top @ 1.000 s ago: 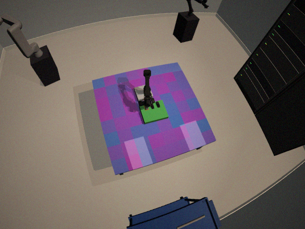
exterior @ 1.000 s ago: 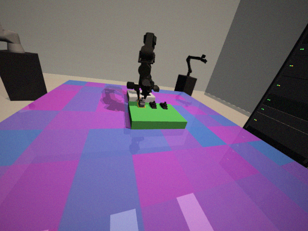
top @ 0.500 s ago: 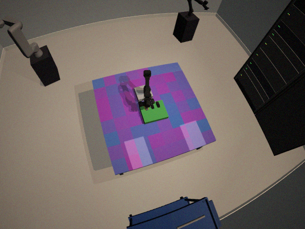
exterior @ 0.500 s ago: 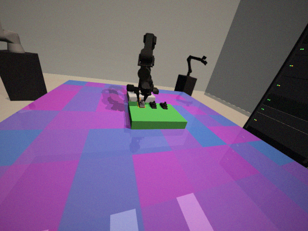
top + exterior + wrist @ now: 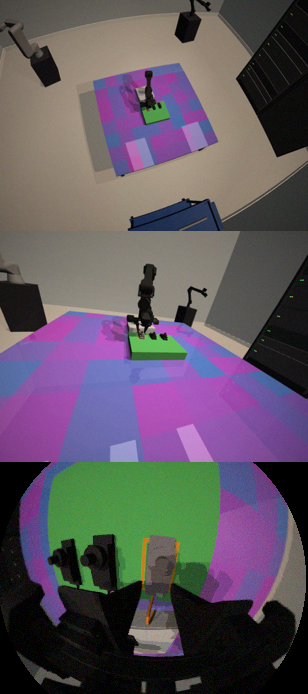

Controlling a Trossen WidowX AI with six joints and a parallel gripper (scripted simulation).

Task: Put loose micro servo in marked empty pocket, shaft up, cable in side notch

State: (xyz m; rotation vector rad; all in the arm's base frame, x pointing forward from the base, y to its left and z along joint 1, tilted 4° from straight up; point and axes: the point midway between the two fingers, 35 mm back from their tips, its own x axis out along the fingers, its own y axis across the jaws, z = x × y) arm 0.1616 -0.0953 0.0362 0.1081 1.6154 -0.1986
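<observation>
Grey walls [image 5: 75, 268], beige floor [image 5: 50, 199], black server rack [image 5: 286, 82].
</observation>
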